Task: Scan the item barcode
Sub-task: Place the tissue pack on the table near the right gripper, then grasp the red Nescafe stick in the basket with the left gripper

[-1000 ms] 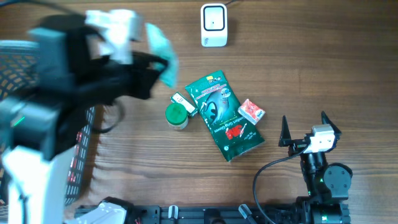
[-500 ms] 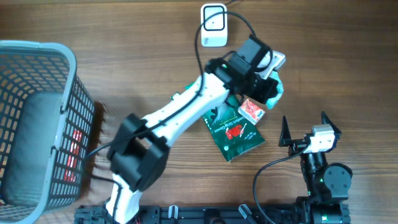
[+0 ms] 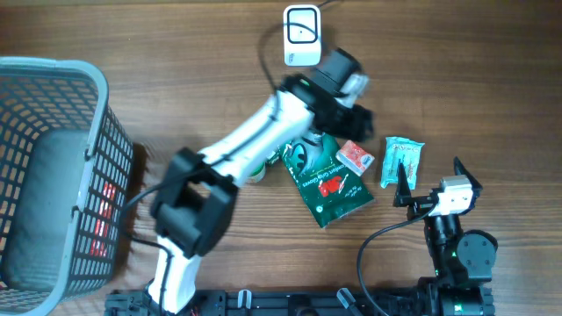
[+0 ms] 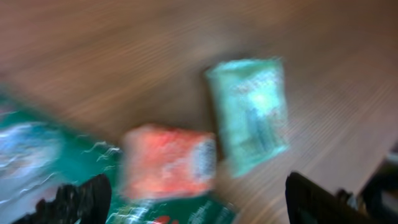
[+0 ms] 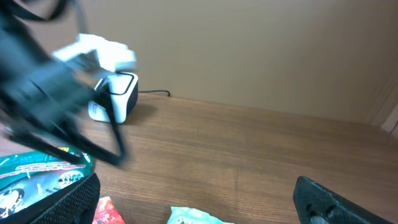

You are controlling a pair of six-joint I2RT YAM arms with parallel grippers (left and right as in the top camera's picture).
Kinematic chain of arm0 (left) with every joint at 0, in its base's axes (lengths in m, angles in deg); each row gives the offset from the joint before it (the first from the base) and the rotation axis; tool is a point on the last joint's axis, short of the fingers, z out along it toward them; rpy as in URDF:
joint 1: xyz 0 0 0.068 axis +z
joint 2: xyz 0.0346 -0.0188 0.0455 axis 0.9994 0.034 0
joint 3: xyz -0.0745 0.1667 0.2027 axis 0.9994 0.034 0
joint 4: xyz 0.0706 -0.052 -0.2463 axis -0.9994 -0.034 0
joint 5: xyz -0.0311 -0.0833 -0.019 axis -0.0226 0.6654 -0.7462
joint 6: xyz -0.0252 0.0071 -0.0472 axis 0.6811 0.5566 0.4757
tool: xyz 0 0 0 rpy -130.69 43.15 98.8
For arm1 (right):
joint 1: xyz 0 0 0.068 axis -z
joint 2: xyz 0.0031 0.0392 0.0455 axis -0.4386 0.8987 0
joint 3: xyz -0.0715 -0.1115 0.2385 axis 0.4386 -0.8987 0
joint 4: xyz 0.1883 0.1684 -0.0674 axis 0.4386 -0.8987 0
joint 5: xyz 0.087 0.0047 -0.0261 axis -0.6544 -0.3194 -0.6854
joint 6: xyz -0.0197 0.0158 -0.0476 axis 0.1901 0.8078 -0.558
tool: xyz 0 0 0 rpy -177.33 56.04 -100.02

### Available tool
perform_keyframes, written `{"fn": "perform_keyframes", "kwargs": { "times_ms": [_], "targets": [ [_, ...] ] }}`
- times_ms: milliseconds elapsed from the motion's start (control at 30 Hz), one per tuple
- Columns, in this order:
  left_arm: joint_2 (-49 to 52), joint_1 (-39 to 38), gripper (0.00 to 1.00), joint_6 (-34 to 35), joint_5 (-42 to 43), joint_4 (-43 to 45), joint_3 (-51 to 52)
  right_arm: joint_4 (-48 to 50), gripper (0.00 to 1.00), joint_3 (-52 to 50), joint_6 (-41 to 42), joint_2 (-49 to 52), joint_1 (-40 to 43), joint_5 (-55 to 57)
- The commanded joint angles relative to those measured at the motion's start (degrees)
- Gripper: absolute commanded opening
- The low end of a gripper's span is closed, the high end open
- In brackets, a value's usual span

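A teal packet [image 3: 402,161] lies flat on the wooden table, right of a small red box [image 3: 355,157] and a dark green pouch [image 3: 323,175]. My left gripper [image 3: 358,117] hovers open above the red box, just below the white scanner [image 3: 302,35]. In the blurred left wrist view, the teal packet [image 4: 252,115] and red box [image 4: 168,163] sit ahead of the left gripper [image 4: 199,208], which holds nothing. My right gripper [image 3: 430,175] rests open near the teal packet [image 5: 193,218], nothing between its fingers [image 5: 336,202].
A grey mesh basket [image 3: 88,105] fills the left side. The left arm [image 3: 255,140] stretches diagonally across the middle, over the pouch's upper left. The scanner's cable runs off the far edge. In the right wrist view the scanner [image 5: 115,96] stands behind the blurred left arm.
The left gripper opened and let go of the teal packet, which now lies on the table right of the red box. The left arm has moved right and lowered over the table. The right arm is still.
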Motion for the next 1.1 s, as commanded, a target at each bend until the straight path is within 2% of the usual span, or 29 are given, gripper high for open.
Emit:
{"fn": "perform_keyframes", "kwargs": {
  "times_ms": [0, 67, 167, 233, 267, 333, 400, 433, 500, 600, 667, 800, 833, 933, 1067],
  "targets": [
    [-11.74, 8.9, 0.83, -3.34, -6.86, -7.65, -0.61, 0.2, 1.0, -0.13, -0.5, -0.42, -0.07, 0.22],
    [-19.69, 12.37, 0.83, -3.65, -17.0, -11.19, -0.61, 0.2, 0.99, -0.13, -0.5, -0.42, -0.07, 0.22],
    [-34.01, 14.93, 0.86, -6.38, -30.18, -10.97, -0.61, 0.22, 1.0, -0.13, -0.5, -0.42, -0.07, 0.22],
    [-43.41, 17.07, 1.0, -5.84, -46.42, -9.88, -0.59, 0.22, 1.0, -0.13, -0.5, -0.42, -0.07, 0.22],
    [-46.16, 18.91, 1.0, -5.84, -51.3, -9.9, -0.59, 0.2, 1.0, -0.13, -0.48, -0.42, -0.07, 0.22],
    [-51.17, 28.81, 1.0, 3.61, -57.29, -12.83, -0.59, 0.2, 1.0, -0.13, -0.48, -0.42, -0.07, 0.22],
    [-52.7, 43.3, 1.0, 21.51, -56.19, -20.22, -0.59, 0.2, 1.0, -0.13, -0.48, -0.42, -0.07, 0.22],
    [-52.33, 53.05, 1.0, 30.08, -51.47, -24.59, -0.35, 0.22, 1.0, -0.13, -0.48, -0.42, -0.07, 0.22],
    [-50.45, 66.31, 1.0, 36.2, -40.0, -27.32, 1.22, 0.2, 1.0, -0.13, -0.48, -0.42, -0.07, 0.22],
    [-44.3, 80.0, 1.0, 36.15, -24.52, -28.02, 5.44, 0.22, 1.0, -0.13, -0.48, -0.42, -0.07, 0.22],
    [-38.84, 82.77, 1.0, 36.17, -22.6, -30.38, 9.03, 0.2, 1.0, -0.13, -0.48, -0.42, -0.07, 0.22],
    [-26.77, 82.88, 0.99, 36.13, -17.2, -32.04, 18.25, 0.2, 1.0, -0.13, -0.48, -0.42, -0.07, 0.22],
    [-24.11, 82.88, 0.95, 36.15, -16.5, -31.93, 20.44, 0.2, 1.0, -0.13, -0.5, -0.42, -0.07, 0.22],
    [-18.78, 82.88, 0.95, 36.15, -16.48, -29.77, 24.98, 0.22, 1.0, -0.13, -0.48, -0.42, -0.07, 0.22],
    [-16.28, 82.88, 1.0, 36.13, -16.46, -21.31, 32.72, 0.22, 1.0, -0.13, -0.48, -0.42, -0.07, 0.22]
  ]
}}
